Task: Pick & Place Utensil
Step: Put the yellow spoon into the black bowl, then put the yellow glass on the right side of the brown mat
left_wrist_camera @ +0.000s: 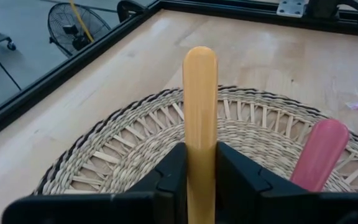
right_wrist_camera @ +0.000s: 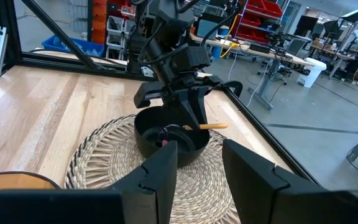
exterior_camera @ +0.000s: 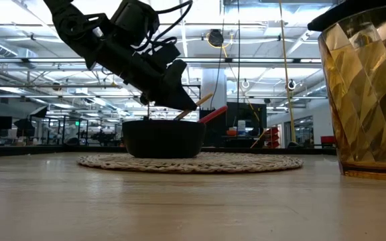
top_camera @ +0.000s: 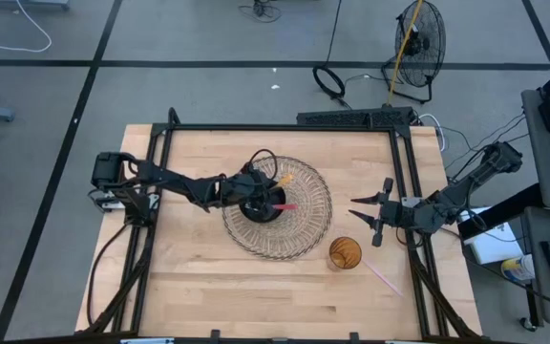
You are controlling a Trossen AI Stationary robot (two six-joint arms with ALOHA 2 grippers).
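A black bowl (top_camera: pixel 259 205) stands on a round woven mat (top_camera: pixel 304 225) at mid-table. A pale wooden utensil (left_wrist_camera: pixel 200 93) and a pink utensil (left_wrist_camera: pixel 319 154) stick out of the bowl, handles slanting up over its rim. My left gripper (top_camera: pixel 256 186) hangs over the bowl, shut on the wooden utensil. My right gripper (top_camera: pixel 366 215) hovers open to the mat's right, fingers pointing at the bowl, touching nothing. The low view shows the wooden handle (exterior_camera: pixel 203 102) and the pink handle (exterior_camera: pixel 213 114) beside the left gripper (exterior_camera: pixel 169 94). My left gripper pinches the wooden utensil's handle (left_wrist_camera: pixel 200 163) between its two fingers (left_wrist_camera: pixel 174 171), which lie across it. It comes slanting down from the table's left. The handle's rounded free end (left_wrist_camera: pixel 200 59) sticks out well past the fingertips. The utensil's lower end is hidden inside the bowl.
An amber faceted glass (top_camera: pixel 344 253) stands near the mat's near-right edge and fills the right of the low view (exterior_camera: pixel 367 94). A thin pink stick (top_camera: pixel 385 277) lies on the table near it. Black frame rails (top_camera: pixel 275 127) border the table.
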